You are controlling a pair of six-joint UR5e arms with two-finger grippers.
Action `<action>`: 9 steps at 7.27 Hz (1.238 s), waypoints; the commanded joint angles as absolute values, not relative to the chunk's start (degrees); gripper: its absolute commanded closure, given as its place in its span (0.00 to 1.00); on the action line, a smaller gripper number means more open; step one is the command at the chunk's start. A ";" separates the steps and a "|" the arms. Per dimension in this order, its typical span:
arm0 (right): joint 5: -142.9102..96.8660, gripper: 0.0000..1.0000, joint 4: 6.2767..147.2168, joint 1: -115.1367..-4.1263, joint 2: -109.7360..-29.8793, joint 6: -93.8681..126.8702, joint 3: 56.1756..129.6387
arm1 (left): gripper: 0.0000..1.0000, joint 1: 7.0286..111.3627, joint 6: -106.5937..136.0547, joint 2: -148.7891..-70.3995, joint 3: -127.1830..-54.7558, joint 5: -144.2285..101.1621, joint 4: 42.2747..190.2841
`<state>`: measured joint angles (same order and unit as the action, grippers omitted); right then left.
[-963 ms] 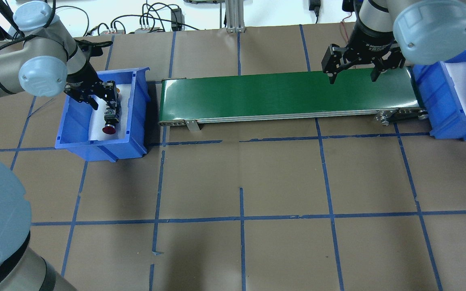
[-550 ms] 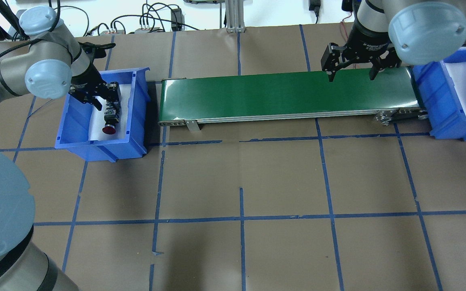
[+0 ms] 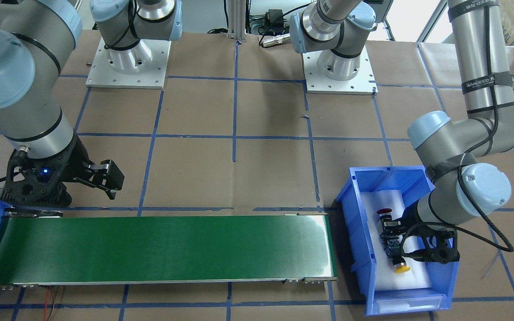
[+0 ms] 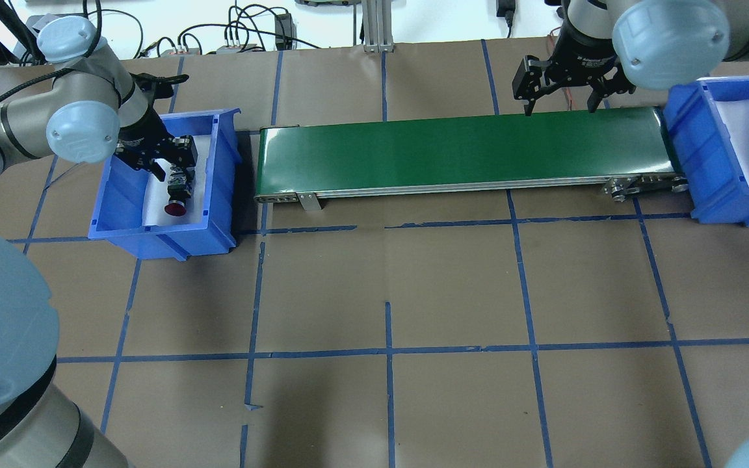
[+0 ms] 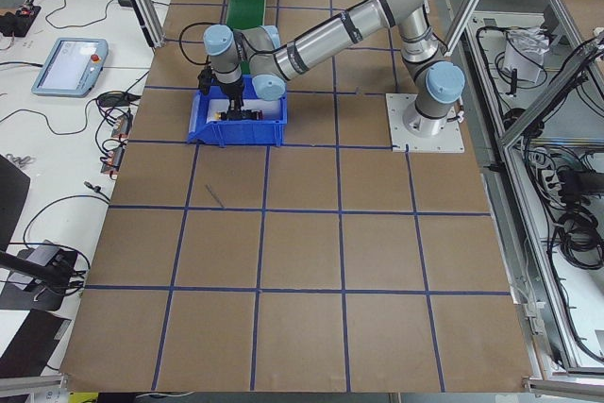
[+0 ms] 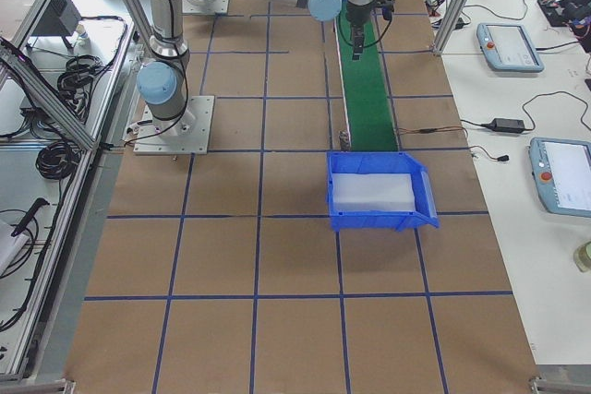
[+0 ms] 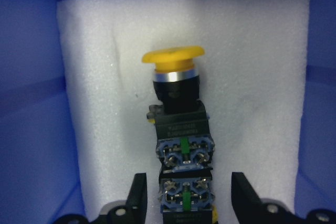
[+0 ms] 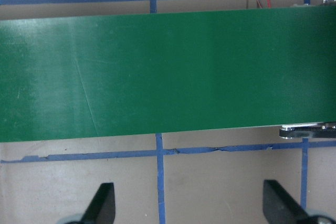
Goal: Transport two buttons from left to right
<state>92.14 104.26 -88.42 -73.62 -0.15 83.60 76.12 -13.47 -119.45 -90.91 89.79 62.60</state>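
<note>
Two buttons lie end to end on white foam in the left blue bin [image 4: 109, 195], their grey contact blocks meeting. The red button [image 4: 175, 208] shows in the overhead view and in the front view [image 3: 384, 211]. The yellow button [image 7: 173, 56] shows in the left wrist view and in the front view [image 3: 401, 269]. My left gripper [image 7: 186, 195] is open and low in the bin [image 4: 170, 161]. Its jaws stand either side of the contact blocks with gaps. My right gripper [image 4: 558, 99] is open and empty over the far edge of the green conveyor belt [image 4: 465, 153], near its right end.
A second blue bin [image 4: 712, 188] with white foam stands at the belt's right end and shows in the right side view [image 6: 379, 219]. Brown paper with blue tape lines covers the table [image 4: 387, 292]. Cables lie along the far edge.
My left gripper shifted slightly right over the buttons in the bin. My right gripper moved from above the belt toward its far edge. Both stayed open.
</note>
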 commanded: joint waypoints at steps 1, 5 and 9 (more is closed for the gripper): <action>92.20 0.00 104.32 -88.42 -69.54 -0.18 80.69 | 0.37 76.11 -13.71 -120.58 -91.58 89.74 61.00; 92.11 0.00 104.68 -88.33 -68.39 -0.44 79.37 | 0.88 76.20 -13.54 -120.24 -91.23 90.09 60.29; 92.11 0.00 104.68 -88.33 -67.24 -0.53 78.31 | 0.99 76.29 -14.24 -118.13 -90.54 90.00 60.82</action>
<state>92.13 104.62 -88.33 -67.39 -0.52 78.35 76.26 -14.13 -118.76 -91.18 89.88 60.41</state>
